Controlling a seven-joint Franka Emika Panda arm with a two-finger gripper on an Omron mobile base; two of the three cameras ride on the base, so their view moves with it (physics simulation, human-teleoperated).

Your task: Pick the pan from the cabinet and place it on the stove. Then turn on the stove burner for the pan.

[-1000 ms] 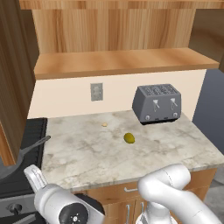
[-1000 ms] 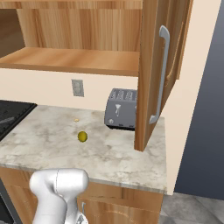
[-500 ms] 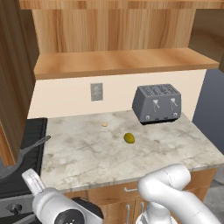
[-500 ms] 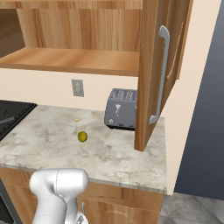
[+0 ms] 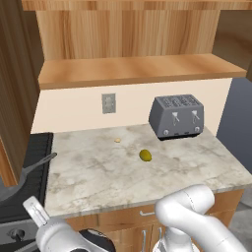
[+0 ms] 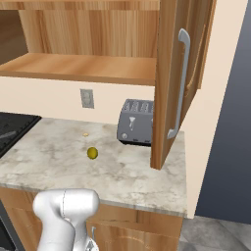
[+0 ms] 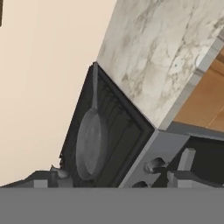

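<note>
Desk: marble top (image 5: pixel 98 172), beside the stove (image 7: pixel 116 144).
Pan: pan (image 7: pixel 91 144) sits on the stove grates, handle toward the desk.
Knob: round knob (image 7: pixel 154 165) on the stove's grey front.
Gripper: gripper (image 7: pixel 118 183) spread wide, holding nothing, near the knob.
Fruit: fruit (image 5: pixel 145 155) mid-desk.
Toaster: toaster (image 5: pixel 177 116) at the wall.
Cabinet: cabinet (image 6: pixel 179 73) door open.

Pan (image 7: pixel 91 142) covers part of the stove (image 7: pixel 120 148) grates; knob (image 7: pixel 155 165) on front panel unobstructed
</note>
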